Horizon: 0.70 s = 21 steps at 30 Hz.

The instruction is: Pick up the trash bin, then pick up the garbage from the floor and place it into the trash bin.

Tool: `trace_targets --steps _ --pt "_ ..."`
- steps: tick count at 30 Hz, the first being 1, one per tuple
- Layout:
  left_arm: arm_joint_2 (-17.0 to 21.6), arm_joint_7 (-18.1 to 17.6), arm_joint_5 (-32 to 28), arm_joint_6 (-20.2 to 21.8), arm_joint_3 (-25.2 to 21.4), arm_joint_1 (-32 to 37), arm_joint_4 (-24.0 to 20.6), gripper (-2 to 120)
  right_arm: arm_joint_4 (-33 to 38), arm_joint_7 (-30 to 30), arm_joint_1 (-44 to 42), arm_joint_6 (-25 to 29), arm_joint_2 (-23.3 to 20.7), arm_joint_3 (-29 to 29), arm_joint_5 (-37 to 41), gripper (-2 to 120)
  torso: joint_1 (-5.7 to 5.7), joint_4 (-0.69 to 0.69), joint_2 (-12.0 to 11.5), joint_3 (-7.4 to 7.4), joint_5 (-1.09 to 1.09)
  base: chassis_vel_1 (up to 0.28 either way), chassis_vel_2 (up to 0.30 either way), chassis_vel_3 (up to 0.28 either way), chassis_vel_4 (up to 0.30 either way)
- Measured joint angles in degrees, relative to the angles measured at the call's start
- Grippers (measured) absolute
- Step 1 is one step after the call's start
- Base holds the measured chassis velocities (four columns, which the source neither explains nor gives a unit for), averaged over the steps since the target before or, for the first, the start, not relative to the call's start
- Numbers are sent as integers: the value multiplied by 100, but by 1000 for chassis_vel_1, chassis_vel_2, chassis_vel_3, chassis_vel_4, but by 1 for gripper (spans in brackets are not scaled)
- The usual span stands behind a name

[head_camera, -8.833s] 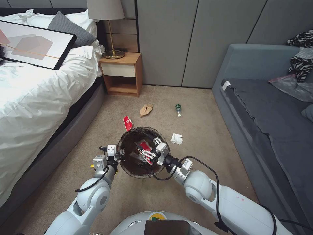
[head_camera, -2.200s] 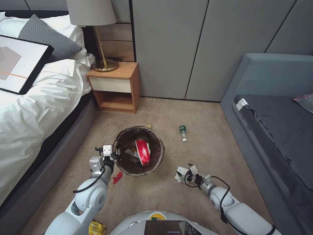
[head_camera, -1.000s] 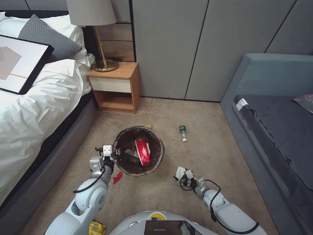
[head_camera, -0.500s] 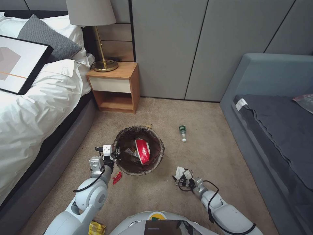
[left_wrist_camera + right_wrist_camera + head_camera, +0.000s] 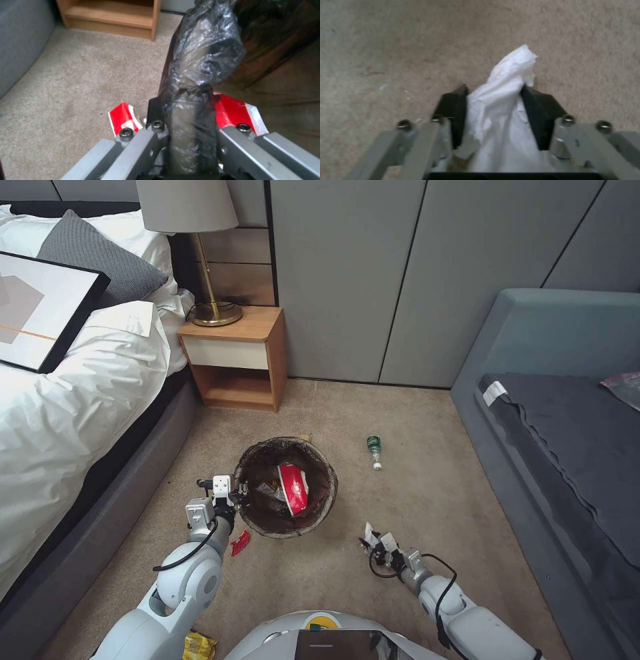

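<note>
The trash bin (image 5: 325, 505), a round bucket lined with a dark bag, stands on the carpet in front of me with a red-and-white wrapper (image 5: 293, 489) inside it. My left gripper (image 5: 235, 493) is shut on its near-left rim, and the left wrist view shows the liner-wrapped rim (image 5: 203, 50) clamped in that gripper (image 5: 186, 117). To the bin's right, low over the carpet, my right gripper (image 5: 371, 539) is closing on crumpled white paper (image 5: 368, 530). In the right wrist view the paper (image 5: 506, 82) sticks out between the fingers (image 5: 540, 112).
A green bottle (image 5: 375, 451) lies on the carpet beyond the bin. Just past the bin's far rim a brown paper bag (image 5: 305, 437) peeks out. By my left arm are a red wrapper (image 5: 240, 542) and a yellow wrapper (image 5: 199, 645). Bed (image 5: 73, 400) left, nightstand (image 5: 235, 357) ahead, sofa (image 5: 567, 447) right.
The right gripper has come down from above the bin and is closing on the white paper. The bin and the left arm have moved forward over the carpet.
</note>
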Motion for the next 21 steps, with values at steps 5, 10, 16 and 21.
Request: trace_targets --steps 5,10,16,21 --pt "-1 0 0 0 0 -1 1 3 -40 -4 15 4 19 -5 -5 25 0 0 0 0 1 0 0 0 0" --pt "-1 0 0 0 -5 3 5 3 -191 -20 74 5 97 -20 -16 0 0 0 0 0 0 0 0 0 0" --pt "-2 2 5 -10 -8 17 5 3 -422 -46 168 32 239 -55 -93 0 0 0 0 0 0 0 0 0 0" --pt "-4 2 7 -11 -8 18 1 3 -522 -47 206 48 314 -76 -154 0 0 0 0 0 0 0 0 0 0"
